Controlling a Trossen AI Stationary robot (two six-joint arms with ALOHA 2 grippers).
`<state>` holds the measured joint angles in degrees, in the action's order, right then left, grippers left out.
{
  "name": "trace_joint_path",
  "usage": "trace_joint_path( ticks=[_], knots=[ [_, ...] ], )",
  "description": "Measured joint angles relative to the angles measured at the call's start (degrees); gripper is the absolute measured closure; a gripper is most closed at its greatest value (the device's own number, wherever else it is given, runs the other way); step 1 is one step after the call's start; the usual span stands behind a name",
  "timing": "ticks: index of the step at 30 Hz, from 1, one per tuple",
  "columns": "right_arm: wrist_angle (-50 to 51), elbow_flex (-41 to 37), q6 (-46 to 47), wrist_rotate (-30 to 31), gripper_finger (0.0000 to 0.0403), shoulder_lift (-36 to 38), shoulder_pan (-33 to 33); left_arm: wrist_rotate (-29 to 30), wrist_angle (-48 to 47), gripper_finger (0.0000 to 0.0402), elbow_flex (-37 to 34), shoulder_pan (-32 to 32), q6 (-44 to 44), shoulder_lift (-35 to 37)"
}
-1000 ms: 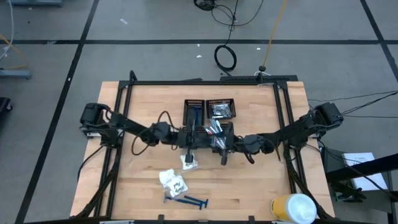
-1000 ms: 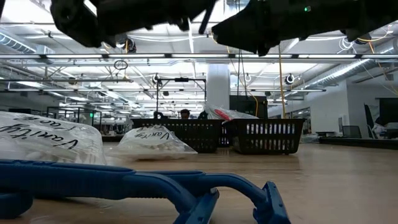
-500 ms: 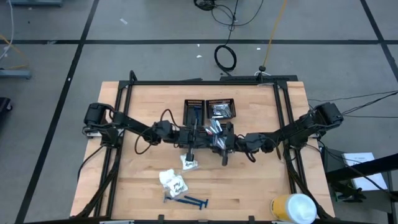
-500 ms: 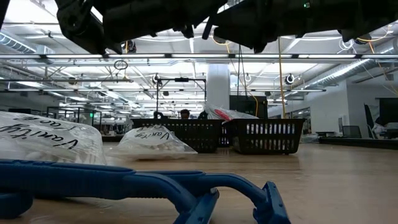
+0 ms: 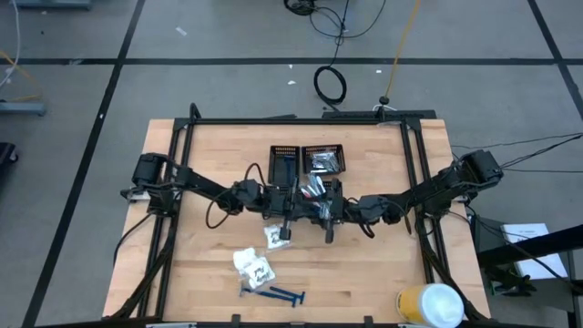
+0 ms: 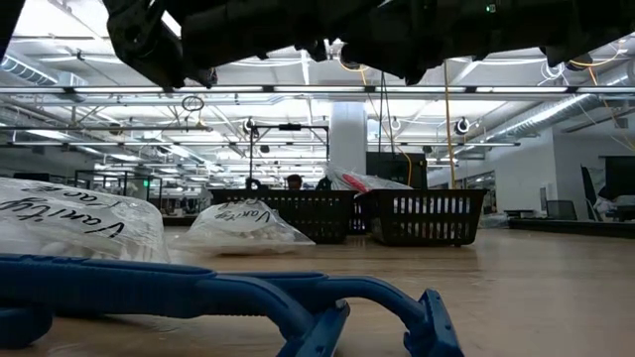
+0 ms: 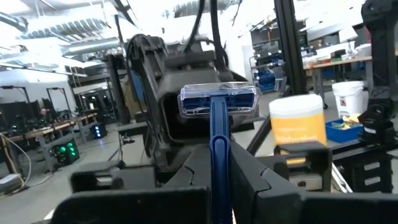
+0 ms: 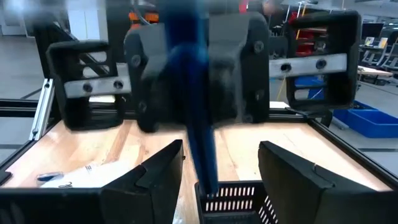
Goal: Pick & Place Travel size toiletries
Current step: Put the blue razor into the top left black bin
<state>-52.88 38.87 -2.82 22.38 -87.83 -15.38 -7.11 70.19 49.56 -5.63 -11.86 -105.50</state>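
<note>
Though it is only a dark sliver from overhead, near razors: two blue plastic razors (image 6: pixel 228 297) fill the low view's foreground, handles lying flat on the bench (image 5: pixel 383 264), heads to the right; the high view places them at the near edge, left of centre (image 5: pixel 273 294).
Packets: clear crinkly packets with black script (image 6: pixel 69 223) sit just behind the razors; the high view shows them as a white cluster (image 5: pixel 253 265), with one more packet (image 5: pixel 276 236) farther in, below the left gripper.
Cylinder: yellow-and-white, at the near right corner (image 5: pixel 430 305).
Left gripper: over the bench centre (image 5: pixel 285 221), jaws clamped on a blue razor (image 7: pixel 217 118); only the left wrist view shows its clear-capped head standing upright above the fingers (image 7: pixel 249 180).
Right gripper: just right of the left one (image 5: pixel 330 228), jaws apart, the end of the razor's handle between them, not yet gripped; the right wrist view shows the held razor's handle as a blue blur between its fingers (image 8: pixel 155 174) and the left gripper facing it.
Trays: black mesh trays (image 5: pixel 284 161) at the far centre, one holding silvery pieces (image 5: pixel 325 161); the low view shows their woven walls (image 6: pixel 422 216).
</note>
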Motion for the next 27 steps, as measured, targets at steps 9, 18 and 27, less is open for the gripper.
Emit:
trace_joint_path(
  ticks=[9,18,27],
  knots=[
    [1.9,0.0,0.0,0.0,0.0236,0.0,0.0,-0.1,0.6,0.0386,0.2,0.2,-1.3,-1.0],
    [2.2,0.0,-1.2,0.0,0.0322,0.0,-0.2,-0.1,0.6,0.0388,0.2,0.3,-0.9,-1.0],
    [3.7,0.0,-1.0,-0.2,0.0379,0.0,-0.3,1.4,0.3,0.0345,0.2,0.4,0.5,-1.0]
  ],
)
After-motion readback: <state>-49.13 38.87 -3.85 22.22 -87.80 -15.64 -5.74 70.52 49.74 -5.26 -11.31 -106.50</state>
